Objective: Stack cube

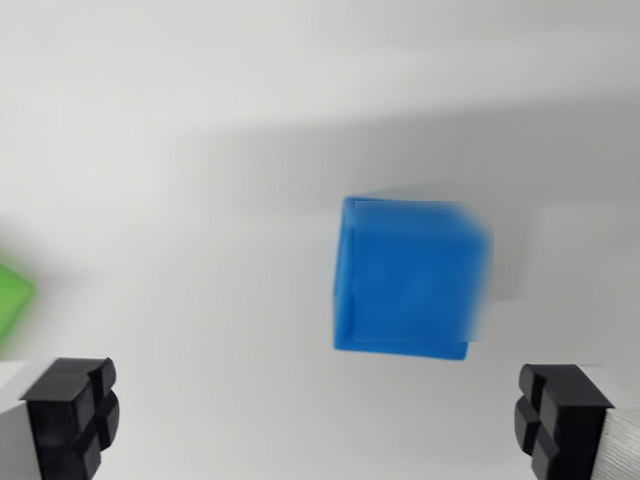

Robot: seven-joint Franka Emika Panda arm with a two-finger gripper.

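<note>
A blue cube (410,277) rests on the white surface near the middle of the wrist view, a little to the right; it looks blurred. A green cube (12,298) shows only partly at the wrist view's left edge. My gripper (315,420) is open, its two black fingertip pads (72,415) at the bottom corners, wide apart. The blue cube lies ahead of the pads, closer to the right one, with nothing between the fingers.
The white tabletop (200,150) fills the view, with a soft grey shadow band across the upper part. No other objects show.
</note>
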